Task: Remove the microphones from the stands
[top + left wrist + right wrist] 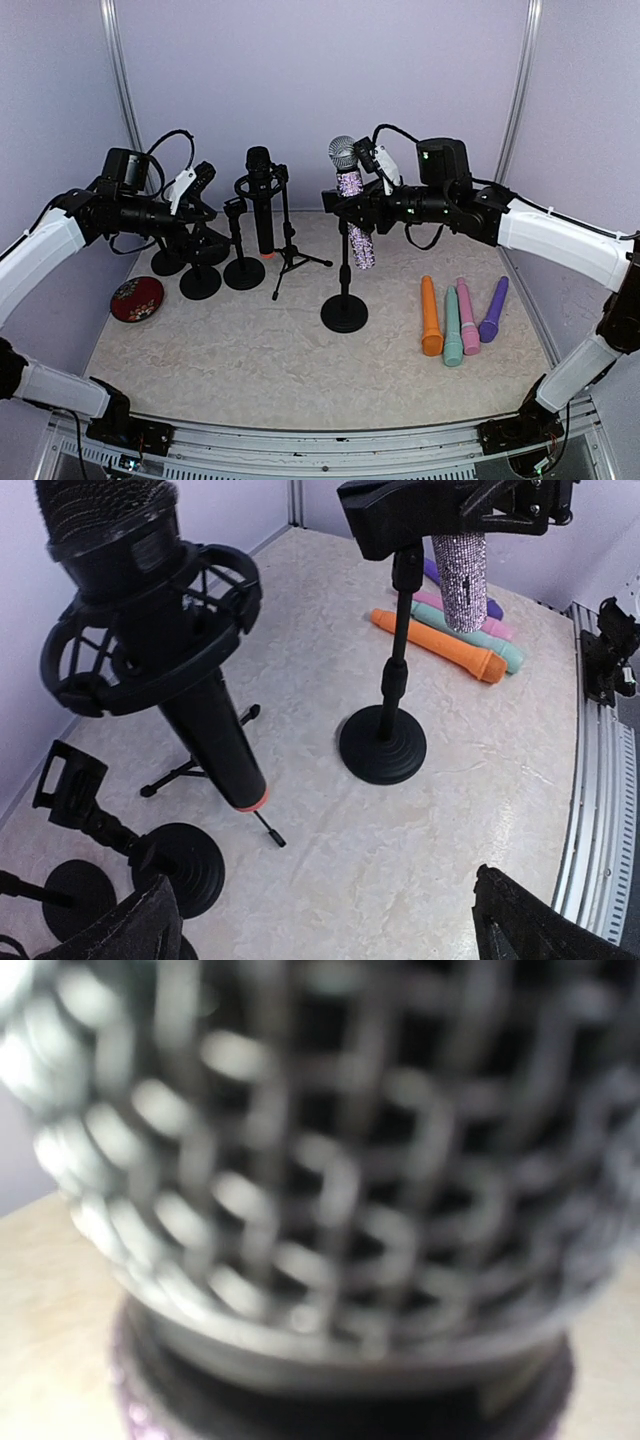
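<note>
The microphone (352, 185) has a silver mesh head and a purple glitter body (462, 575). It stands nearly upright at the top of the black round-based stand (344, 300), right beside the stand's clip (400, 520). Whether it still sits in the clip I cannot tell. My right gripper (350, 200) reaches in from the right and is shut on the microphone's body just under the head. The blurred mesh head (320, 1160) fills the right wrist view and hides the fingers. My left gripper (197, 188) hovers open over the black stands at the left, with its fingertips (130, 930) wide apart and nothing between them.
A black microphone (262, 200) hangs in a shock mount on a small tripod at centre. Several empty black stands (200, 282) crowd the left, near a red round disc (137, 298). Orange (431, 318), teal (453, 328), pink (467, 315) and purple (494, 310) microphones lie at the right.
</note>
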